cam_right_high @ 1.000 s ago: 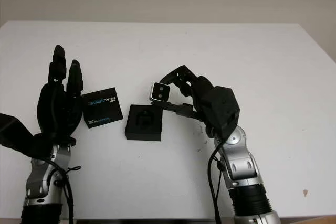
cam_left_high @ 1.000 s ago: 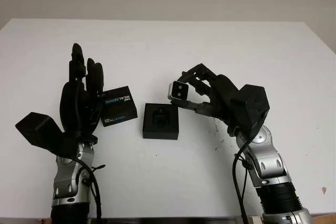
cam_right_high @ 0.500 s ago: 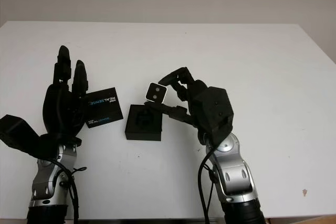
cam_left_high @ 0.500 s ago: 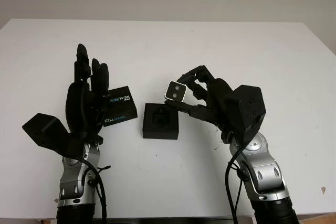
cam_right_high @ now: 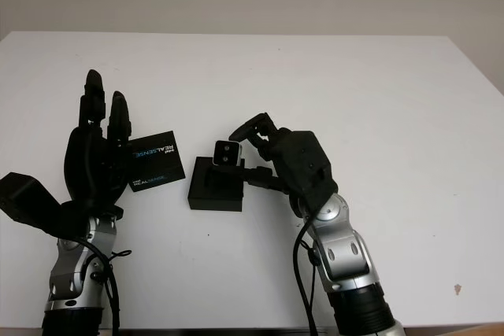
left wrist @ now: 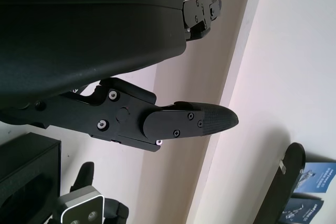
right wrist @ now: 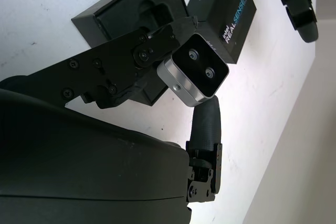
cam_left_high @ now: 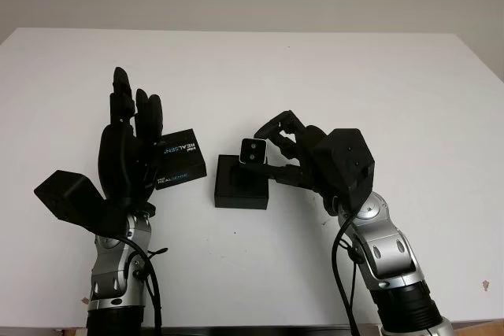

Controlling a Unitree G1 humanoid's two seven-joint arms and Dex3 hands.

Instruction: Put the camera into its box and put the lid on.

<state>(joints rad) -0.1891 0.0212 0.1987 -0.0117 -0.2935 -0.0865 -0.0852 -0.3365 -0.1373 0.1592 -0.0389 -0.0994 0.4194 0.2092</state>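
Right hand holds camera above box.

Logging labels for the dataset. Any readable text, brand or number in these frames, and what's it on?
"REALSENSE": on the black lid lying on the table, beside the box.
A small word before it on the lid: too small to read.
Smaller print lower on the lid: unreadable.
Camera, in the right hand over the box: no text readable.
Left hand, open, raised beside the lid: no markings.

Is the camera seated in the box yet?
No. The right hand holds the camera just above the open box.
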